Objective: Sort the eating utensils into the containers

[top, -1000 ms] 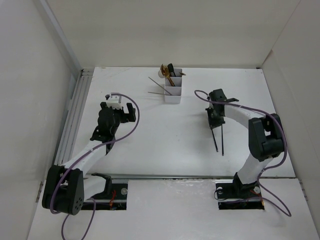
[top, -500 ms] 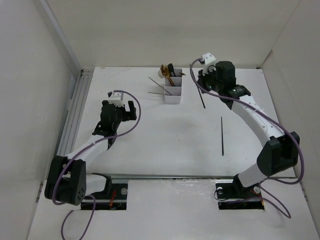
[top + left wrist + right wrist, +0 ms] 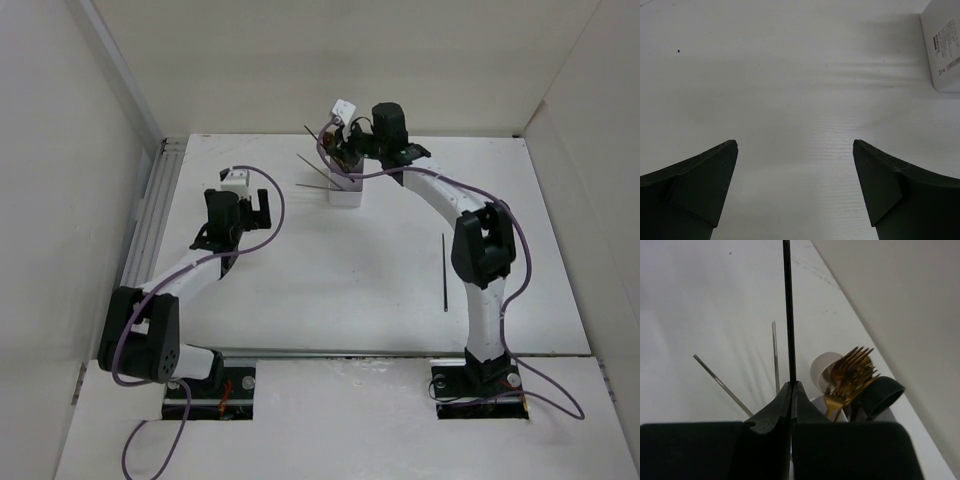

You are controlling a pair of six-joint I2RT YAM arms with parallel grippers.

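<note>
**Sorting, late stage (judged from the layout).** The white organiser [image 3: 346,190] stands at 12 o'clock from the centre of the table [image 3: 330,290]. One end compartment holds gold forks [image 3: 852,372], a black spoon [image 3: 879,395] and a pale spoon [image 3: 821,369]. Two thin chopsticks [image 3: 775,355] lean out of the organiser toward 9 o'clock; which compartment they stand in cannot be told.

The right gripper [image 3: 791,390] hangs just above the organiser, its fingers pressed together on a held chopstick [image 3: 788,315]. This is a slim, straight, dark rod that projects well beyond the fingertips. It is not yet inside a compartment.

A loose chopstick [image 3: 444,272] lies flat at 4 o'clock, well apart from the organiser. These two sticks appear to be all that is left to place.

The left gripper [image 3: 795,192] hovers at 9 o'clock over bare table, spread wide and holding nothing.
</note>
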